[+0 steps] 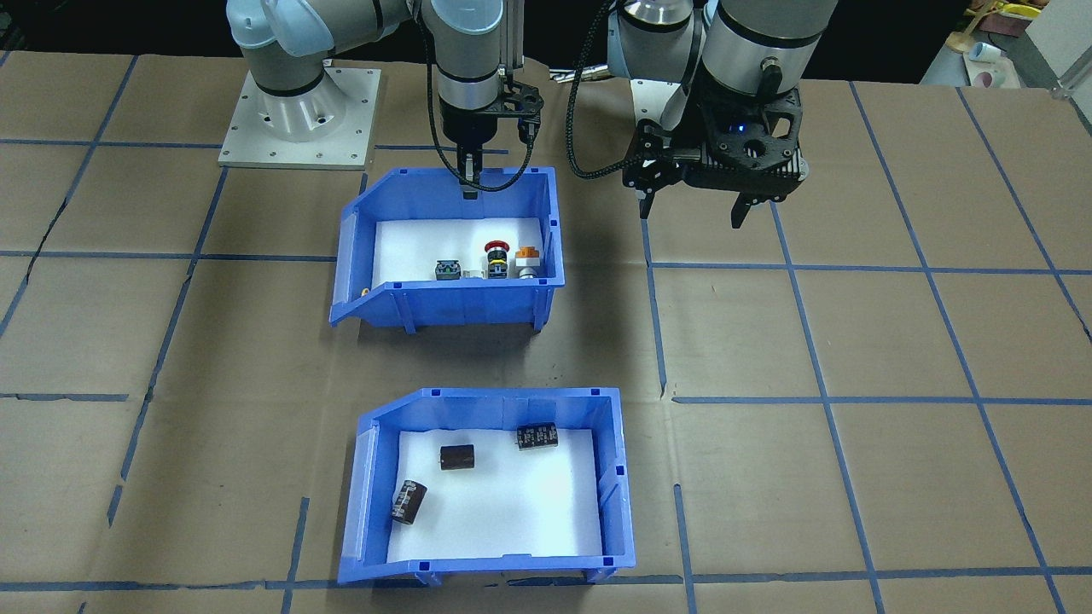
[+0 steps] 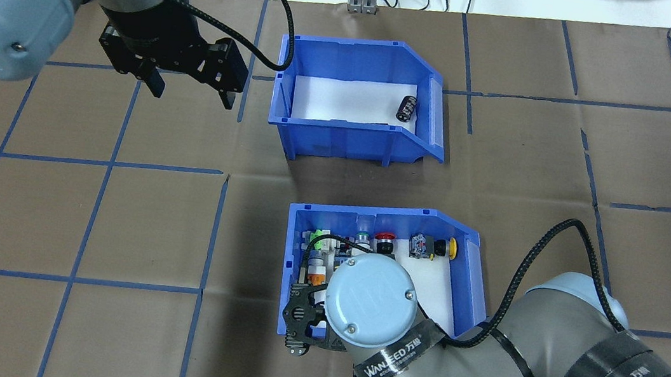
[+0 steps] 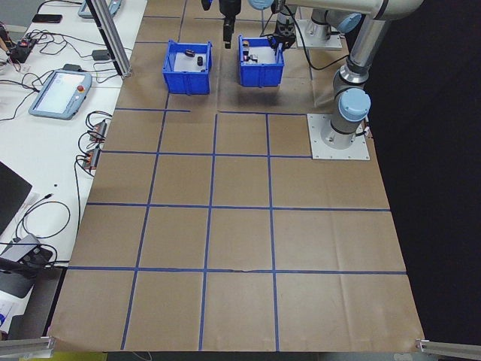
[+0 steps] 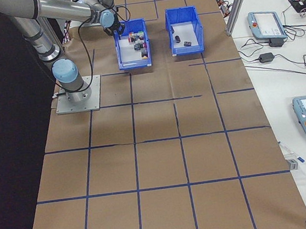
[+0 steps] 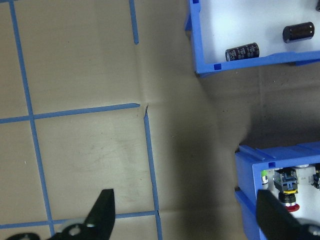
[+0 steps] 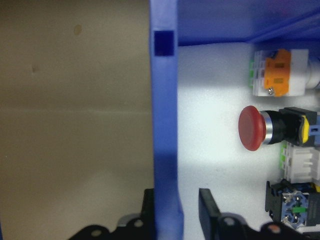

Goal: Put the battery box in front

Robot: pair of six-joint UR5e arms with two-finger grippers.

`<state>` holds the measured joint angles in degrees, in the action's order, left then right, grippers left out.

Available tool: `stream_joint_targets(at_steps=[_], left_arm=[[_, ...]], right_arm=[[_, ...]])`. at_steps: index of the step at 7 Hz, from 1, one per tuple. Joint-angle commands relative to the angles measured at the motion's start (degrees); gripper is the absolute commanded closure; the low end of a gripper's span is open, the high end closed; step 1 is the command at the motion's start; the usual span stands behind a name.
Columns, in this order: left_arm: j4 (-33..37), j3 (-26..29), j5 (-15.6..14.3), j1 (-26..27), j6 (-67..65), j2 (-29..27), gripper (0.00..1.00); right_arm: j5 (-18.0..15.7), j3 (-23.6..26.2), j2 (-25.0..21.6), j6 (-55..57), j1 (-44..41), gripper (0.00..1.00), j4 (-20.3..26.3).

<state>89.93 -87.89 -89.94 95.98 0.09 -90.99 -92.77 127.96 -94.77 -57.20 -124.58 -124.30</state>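
Blue plastic battery box [image 1: 495,486] with sloped cut-away side, white liner and three dark cylinders sits flat on the brown paper-covered table [image 1: 853,341], on the far side from the robot's base, well apart from both grippers. Right gripper [image 6: 175,212] straddles the base-side wall of the like blue bin of coloured push-buttons and switches [image 1: 452,251], one finger either side, seemingly just off the plastic, not clamped; left gripper [image 1: 693,209] hangs spread and empty over bare table beside that bin. Judged: if "front" means the far side, the placing looks done, leaving only arm withdrawal.
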Motion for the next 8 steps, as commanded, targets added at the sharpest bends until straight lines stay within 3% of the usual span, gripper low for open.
stream_joint_targets(at_steps=[1,4,7,8], left_arm=[[0.2,0.1,0.2,0.0,0.0,-0.2,0.01],[0.2,0.2,0.3,0.0,-0.4,-0.3,0.01],[0.0,0.3,0.3,0.0,-0.4,-0.2,0.01],[-0.2,0.3,0.3,0.0,-0.4,-0.2,0.01]], right_arm=[[-0.7,-1.1,-1.1,-0.1,0.7,0.00,0.1],[-0.5,-5.3,-2.8,0.1,6.0,0.00,2.1],[-0.1,-12.1,-3.0,0.2,17.8,0.00,4.1],[0.0,-14.6,-3.1,1.0,22.8,0.00,8.7]])
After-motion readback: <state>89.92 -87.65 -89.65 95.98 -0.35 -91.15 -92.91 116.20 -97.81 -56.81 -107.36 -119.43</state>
